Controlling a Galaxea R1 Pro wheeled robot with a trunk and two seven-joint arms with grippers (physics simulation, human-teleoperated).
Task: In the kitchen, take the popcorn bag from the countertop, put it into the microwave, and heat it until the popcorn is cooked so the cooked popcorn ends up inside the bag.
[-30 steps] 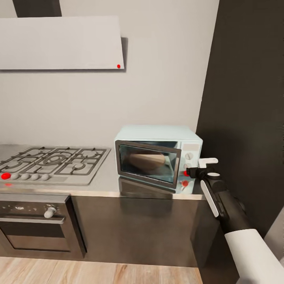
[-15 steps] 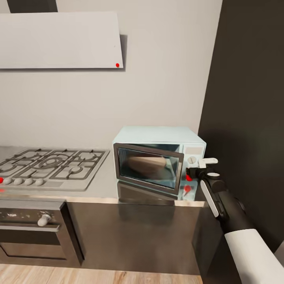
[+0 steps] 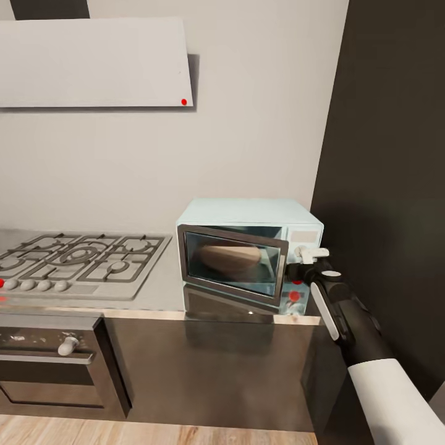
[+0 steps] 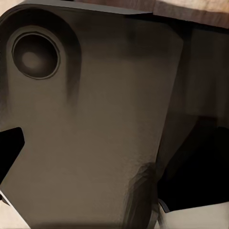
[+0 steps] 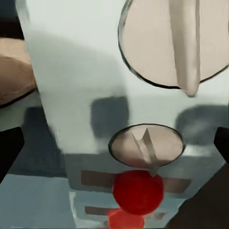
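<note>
Microwave (image 3: 247, 247) knobs (image 5: 145, 145) sit just before the right hand (image 3: 307, 262) (fingers apart).

Kitchen: gas hob (image 3: 80, 256), microwave (image 3: 247, 247), steel countertop (image 3: 161, 290).

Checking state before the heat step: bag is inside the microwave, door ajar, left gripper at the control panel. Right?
Not quite: it is the right gripper at the control panel, as the head view shows. The rest holds: the popcorn bag lies inside the microwave, visible behind the glass of the door, which stands ajar.
</note>
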